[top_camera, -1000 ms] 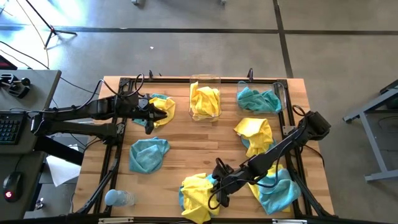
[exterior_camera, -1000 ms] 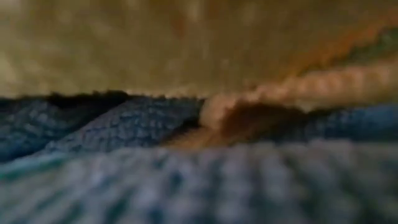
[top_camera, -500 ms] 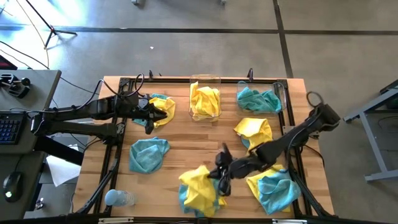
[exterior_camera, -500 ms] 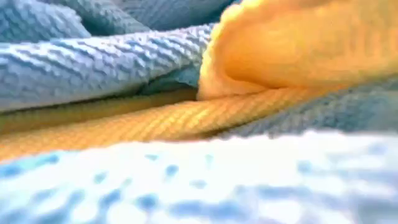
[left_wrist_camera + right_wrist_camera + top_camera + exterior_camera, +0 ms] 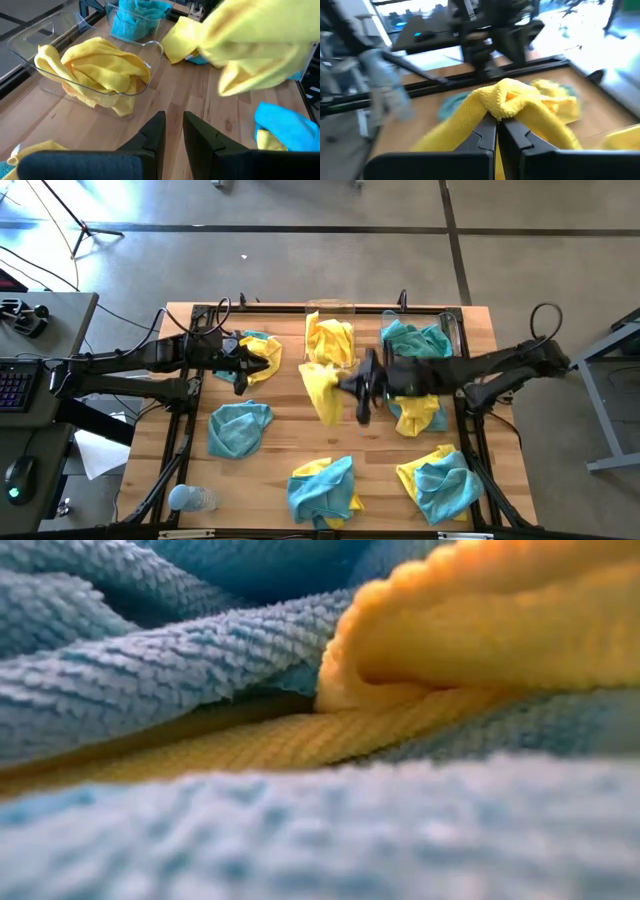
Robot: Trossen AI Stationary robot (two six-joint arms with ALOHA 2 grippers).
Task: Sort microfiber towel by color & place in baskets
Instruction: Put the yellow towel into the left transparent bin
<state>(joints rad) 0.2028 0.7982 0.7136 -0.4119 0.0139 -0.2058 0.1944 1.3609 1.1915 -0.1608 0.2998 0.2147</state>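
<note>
My right gripper (image 5: 342, 386) hangs over the middle of the table, shut on a yellow towel (image 5: 322, 392), just in front of the clear basket (image 5: 331, 308) that holds yellow cloths. A second clear basket (image 5: 453, 328) to its right holds a teal cloth (image 5: 415, 340). At the far left my left gripper (image 5: 238, 370) waits above a yellow-and-teal cloth (image 5: 262, 350); its fingers (image 5: 156, 134) stand a narrow gap apart with nothing between them. My right gripper pinches a bunched fold of the yellow towel (image 5: 507, 99) between its two fingertips. The fingers come nearly level from the table's right side. The towel drapes down on both sides of the fingers and hangs slack, lifted clear of the table.
Loose cloths lie about: a teal one (image 5: 238, 428) at the left, a teal-and-yellow pile (image 5: 322, 490) at the near edge, another pile (image 5: 438, 482) at the near right, a yellow one (image 5: 415, 408) under my right arm. A pale bottle (image 5: 190, 498) lies near left. Cloth blocks the low view.
My right gripper has risen from the pile at the near edge and swung toward the far edge, up to the yellow basket, rolling as it went. It has lifted the yellow towel clear; the teal cloth stays in the pile.
</note>
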